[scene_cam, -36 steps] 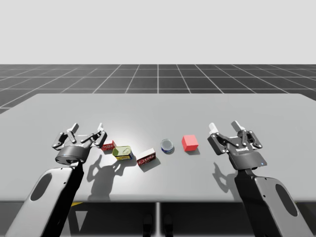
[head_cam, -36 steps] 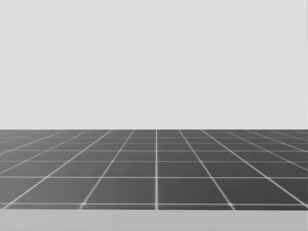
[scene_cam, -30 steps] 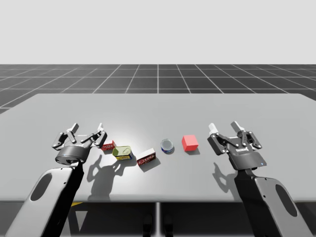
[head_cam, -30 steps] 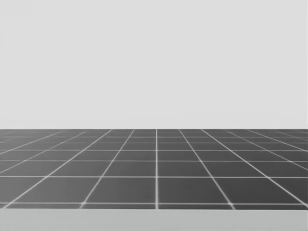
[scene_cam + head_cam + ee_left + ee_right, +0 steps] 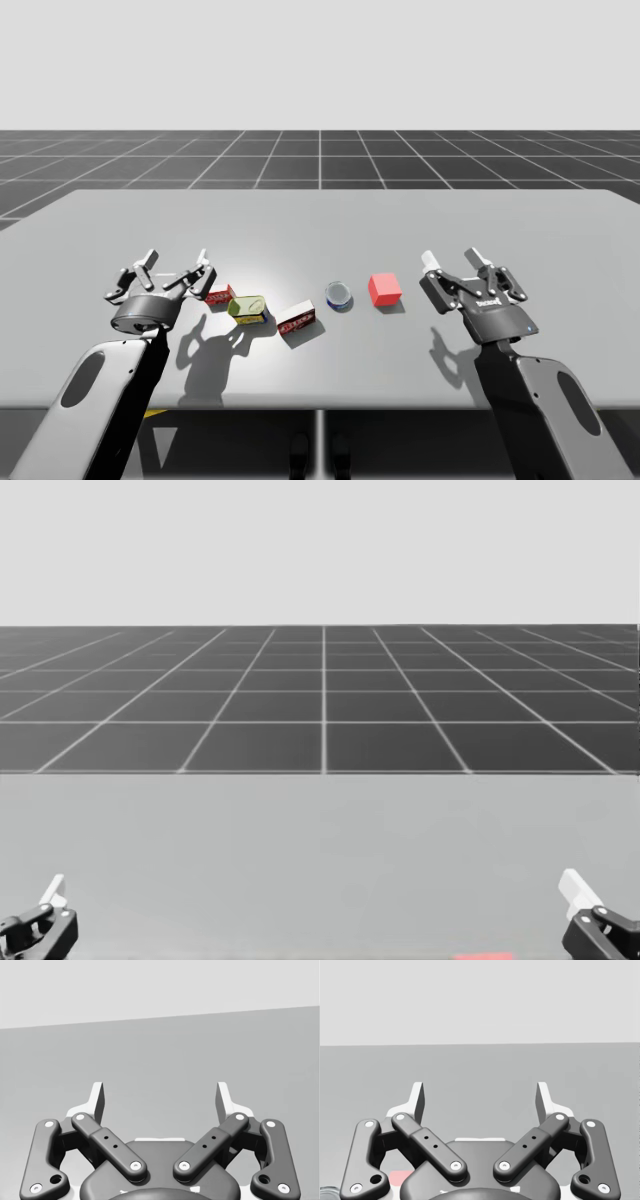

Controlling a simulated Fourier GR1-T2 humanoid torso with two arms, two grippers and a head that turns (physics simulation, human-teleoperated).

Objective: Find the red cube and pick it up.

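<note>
Jaws gape empty on left gripper (image 5: 176,262) and right gripper (image 5: 452,262), and the red cube (image 5: 384,289) sits toward the table's (image 5: 320,225) near edge by the right one, likely light, rigid, best pinched across opposite flat faces.

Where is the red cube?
In the high view the red cube sits on the table, right of middle, between the small round can and my right gripper.

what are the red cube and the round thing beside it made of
Red cube: probably matte plastic or painted wood; flat even red, no glints. Round thing: likely a metal can; pale shiny top inside a dark blue rim.
</note>
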